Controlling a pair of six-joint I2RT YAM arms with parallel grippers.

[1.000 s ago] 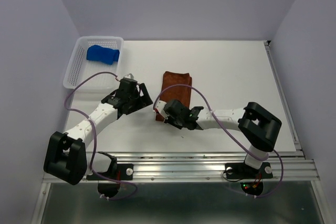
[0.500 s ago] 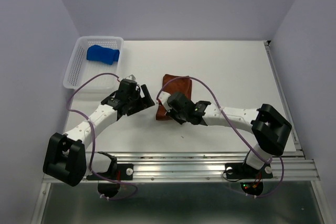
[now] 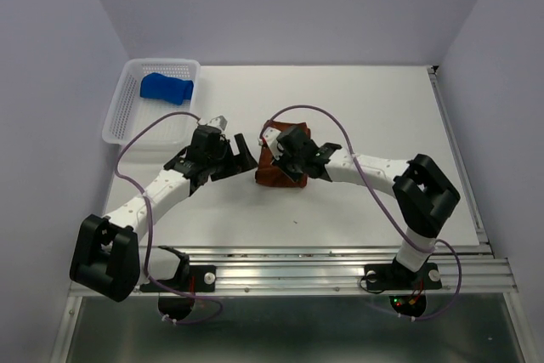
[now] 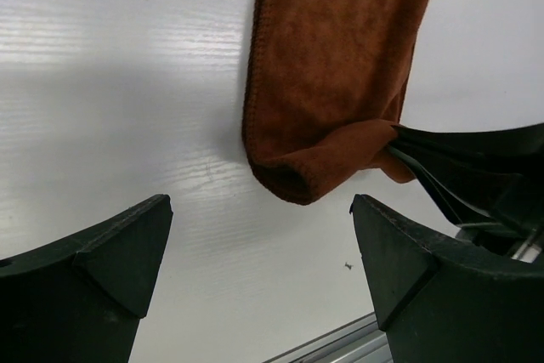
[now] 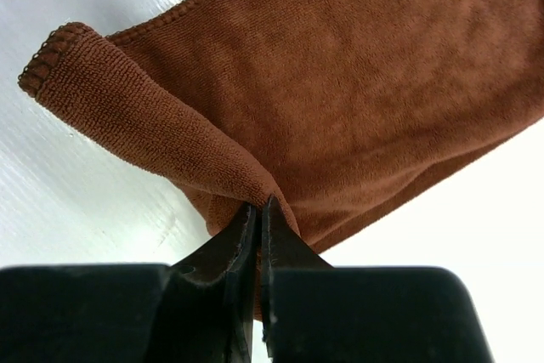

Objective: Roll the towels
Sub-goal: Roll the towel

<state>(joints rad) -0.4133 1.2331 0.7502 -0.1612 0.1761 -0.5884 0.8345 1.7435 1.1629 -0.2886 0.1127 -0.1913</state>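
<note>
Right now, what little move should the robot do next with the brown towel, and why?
Probably the right gripper should carry its pinched edge farther over the brown towel, toward its far end. Its jaws are shut on that edge, which is curled into only a first fold; most of the towel lies flat. The left gripper is open beside it, touching nothing.

Closed tight at bottom centre: right tool (image 5: 257, 210), black fingers (image 5: 214, 263) pressed together on a pinched ridge of the rust-brown towel (image 5: 382, 91). Raised from that pinch into a curled fold running up and left, stitched hem showing at its tip. Spread flat across the upper right. Beneath, glossy white worktop (image 5: 76, 176), visible at left and lower right.
</note>
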